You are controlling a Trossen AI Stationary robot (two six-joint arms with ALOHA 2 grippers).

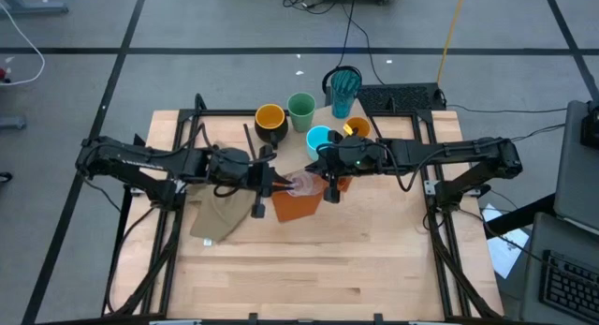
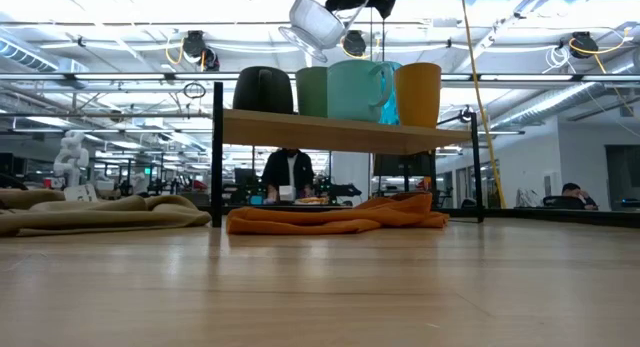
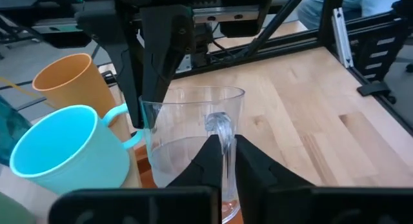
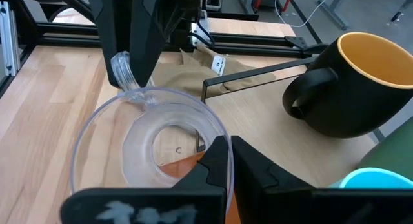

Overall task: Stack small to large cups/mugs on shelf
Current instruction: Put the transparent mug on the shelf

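Clear glass (image 1: 306, 184) pinched by both grippers, left (image 3: 222, 161) on handle, right (image 4: 219, 161) on rim, likely mid-handover above shelf (image 2: 330, 131).

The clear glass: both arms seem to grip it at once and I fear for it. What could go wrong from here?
1. The left tool pinches the handle of the clear glass while the right tool clamps its rim; any mismatched pull could twist or crack it.
2. It hangs above the shelf close to the blue mug, so lowering it could knock that mug.
3. A slip would drop it toward the orange cloth.
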